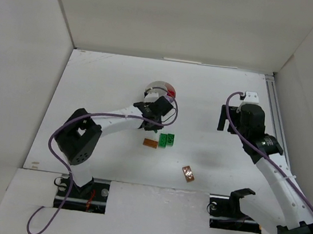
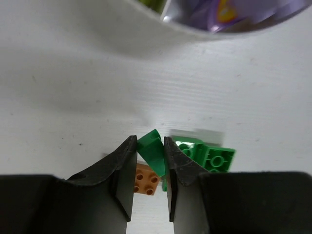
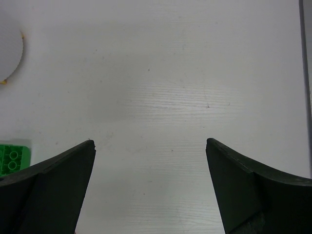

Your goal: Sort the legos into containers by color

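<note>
The left gripper point(image 2: 150, 144) has its jaws clamped on a green lego brick point(image 2: 152, 155), which sits tilted between the black pads with one corner pointing up. Whether the brick is clear of the table cannot be told. Just under it lies an orange-brown brick point(image 2: 146, 180), studs up. A second green brick point(image 2: 214, 157) is just beside the right-hand pad, so room is tight on that side. Ahead of the jaws the white table point(image 2: 73, 87) runs bare up to the curved wall of the dish point(image 2: 185, 27). Something light purple point(image 2: 253, 9), blurred, shows in one compartment there.

In the top view the dish also shows red point(image 1: 171, 92). Another orange-brown brick point(image 1: 188, 174) lies alone towards the near edge, well apart from the cluster. The left arm bends at its elbow near the table's near-left side. Its forearm stretches forward and to the right, and the wrist is tipped down just on the near side of the dish.

The right gripper point(image 3: 150, 141) has its jaws wide apart and holds nothing — only bare table lies between the fingers. The rail point(image 3: 304, 73) at the table's right edge is near that gripper. Its arm rises from the near-right base and reaches forward, well apart from the dish and from every brick.
</note>
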Controlling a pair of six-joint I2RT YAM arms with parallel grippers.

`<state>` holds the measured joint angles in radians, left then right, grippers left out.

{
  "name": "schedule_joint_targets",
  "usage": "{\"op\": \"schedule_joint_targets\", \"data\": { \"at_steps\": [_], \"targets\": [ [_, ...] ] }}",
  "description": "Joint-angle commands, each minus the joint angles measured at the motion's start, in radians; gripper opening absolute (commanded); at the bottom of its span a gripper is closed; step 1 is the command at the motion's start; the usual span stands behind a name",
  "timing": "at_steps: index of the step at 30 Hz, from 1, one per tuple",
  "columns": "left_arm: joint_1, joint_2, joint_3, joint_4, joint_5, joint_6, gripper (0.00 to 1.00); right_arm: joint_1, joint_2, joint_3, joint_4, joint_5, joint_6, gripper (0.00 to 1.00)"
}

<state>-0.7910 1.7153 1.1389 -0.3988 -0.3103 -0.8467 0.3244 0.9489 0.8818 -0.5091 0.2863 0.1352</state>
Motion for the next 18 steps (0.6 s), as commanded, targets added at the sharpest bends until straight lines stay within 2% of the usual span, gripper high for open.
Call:
{"op": "schedule_joint_targets", "data": {
  "at_steps": [1,6,9,18],
  "targets": [
    [0.019,-0.130,0.105,-0.055,-0.085,0.035,0.06,-0.012,-0.024,0.000,0.037,-0.003,0.001,1.00],
    [0.148,-0.192,0.160,0.004,-0.104,0.127,0.09,-0.012,-0.013,0.000,0.055,-0.012,-0.008,1.00],
    [0.223,-0.201,0.215,0.046,-0.063,0.207,0.10,-0.021,-0.004,0.000,0.079,-0.012,-0.008,1.00],
    [0.320,-0.016,0.446,0.095,0.017,0.351,0.11,-0.030,0.077,0.040,0.133,0.010,-0.017,1.00]
  ]
}}
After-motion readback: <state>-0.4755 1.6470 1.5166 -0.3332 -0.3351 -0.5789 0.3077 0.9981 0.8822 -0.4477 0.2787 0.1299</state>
